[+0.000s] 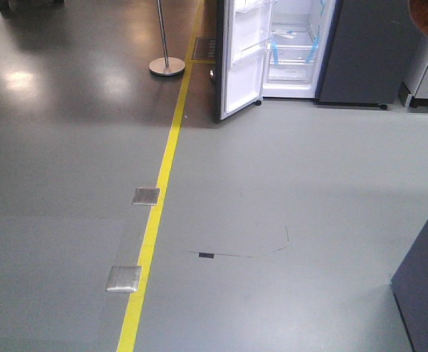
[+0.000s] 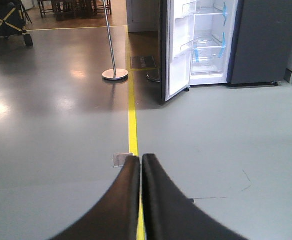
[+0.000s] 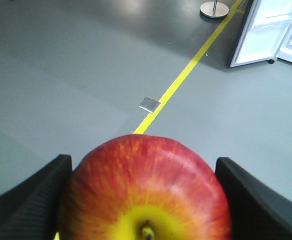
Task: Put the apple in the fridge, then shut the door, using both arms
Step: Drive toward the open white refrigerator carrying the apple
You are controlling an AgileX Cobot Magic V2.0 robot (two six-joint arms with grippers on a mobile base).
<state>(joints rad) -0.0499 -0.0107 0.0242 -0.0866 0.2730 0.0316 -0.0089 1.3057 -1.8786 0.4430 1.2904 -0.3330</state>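
The apple [image 3: 146, 185], red with a yellow patch round its stem, fills the bottom of the right wrist view. My right gripper [image 3: 143, 162] is shut on it, one black finger on each side. My left gripper [image 2: 140, 159] is shut with nothing in it and hangs over the yellow floor line. The fridge [image 1: 296, 51] stands far ahead at the back, its white inside and blue-taped shelves showing. Its door [image 1: 241, 59] is swung open to the left. Both also show in the left wrist view, the fridge [image 2: 211, 45] and its door [image 2: 177, 50].
A yellow line [image 1: 158, 183] runs along the floor toward the fridge, with two metal floor plates [image 1: 124, 279] beside it. A post on a round base [image 1: 167, 66] stands left of the door. A dark cabinet corner [image 1: 426, 286] is at the near right.
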